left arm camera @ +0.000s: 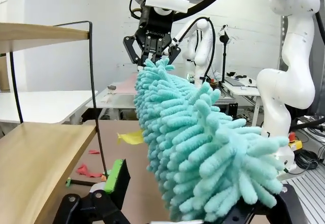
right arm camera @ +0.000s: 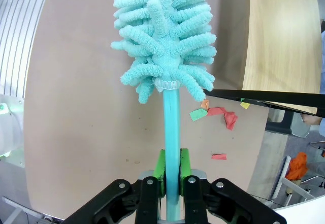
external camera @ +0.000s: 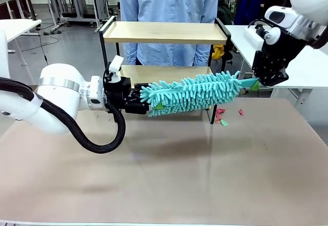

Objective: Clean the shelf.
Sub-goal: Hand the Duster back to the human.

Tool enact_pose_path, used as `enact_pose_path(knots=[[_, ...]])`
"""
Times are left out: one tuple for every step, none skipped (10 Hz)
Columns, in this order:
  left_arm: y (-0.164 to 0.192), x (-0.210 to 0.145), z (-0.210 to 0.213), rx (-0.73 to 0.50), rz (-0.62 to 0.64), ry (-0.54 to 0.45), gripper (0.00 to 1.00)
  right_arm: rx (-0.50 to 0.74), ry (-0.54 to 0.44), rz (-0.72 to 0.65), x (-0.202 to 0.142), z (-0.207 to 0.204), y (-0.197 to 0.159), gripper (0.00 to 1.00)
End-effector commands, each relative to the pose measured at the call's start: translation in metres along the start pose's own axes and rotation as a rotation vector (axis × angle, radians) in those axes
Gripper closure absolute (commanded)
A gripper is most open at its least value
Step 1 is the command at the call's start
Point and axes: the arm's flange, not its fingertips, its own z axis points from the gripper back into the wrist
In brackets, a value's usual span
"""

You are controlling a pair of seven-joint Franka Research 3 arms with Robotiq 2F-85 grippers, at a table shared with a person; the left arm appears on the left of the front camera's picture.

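- The right gripper [right arm camera: 171,176] is clamping the handle of the teal duster [external camera: 192,94], holding it level in front of the shelf [external camera: 164,32].
- The left gripper [external camera: 146,102] is standing wide open around the duster's fluffy end (gripping nothing, apparently).
- Paper scraps [external camera: 224,118] are lying on the table [external camera: 169,175] beside the shelf's right leg, so clearing these is seemingly remaining; both boards are looking bare.

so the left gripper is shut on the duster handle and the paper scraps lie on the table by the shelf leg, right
Not the left. The right gripper is shut on the duster handle, as the right wrist view shows. The paper scraps do lie on the table by the shelf leg.
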Motion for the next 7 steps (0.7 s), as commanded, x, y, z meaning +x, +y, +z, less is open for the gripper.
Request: enact_pose_path(knots=[[0.0031,-0.0012,-0.0086,0.001,-0.037,-0.025,0.0,-0.001,-0.002,-0.014,0.0052,0.0022,0.001,0.88],[0.0024,0.0003,-0.0085,0.02,-0.042,-0.035,0.57,-0.001,-0.002,-0.014,0.0052,0.0022,0.001,0.88],[0.0007,-0.0002,-0.0093,0.004,-0.042,-0.032,0.59,-0.001,-0.002,-0.014,0.0052,0.0022,0.001,0.88],[-0.0025,0.0005,-0.0098,-0.017,-0.032,-0.034,1.0,-0.001,-0.002,-0.014,0.0052,0.0022,0.001,0.88],[-0.003,0.0008,-0.0105,-0.044,-0.019,-0.037,1.0,-0.001,-0.002,-0.014,0.0052,0.0022,0.001,0.88],[-0.0038,0.0009,-0.0112,-0.057,-0.015,-0.038,0.76,-0.001,-0.002,-0.014,0.0052,0.0022,0.001,0.88],[-0.0046,0.0017,-0.0117,-0.066,-0.015,-0.042,0.87,-0.001,-0.002,-0.014,0.0052,0.0022,0.001,0.88]])
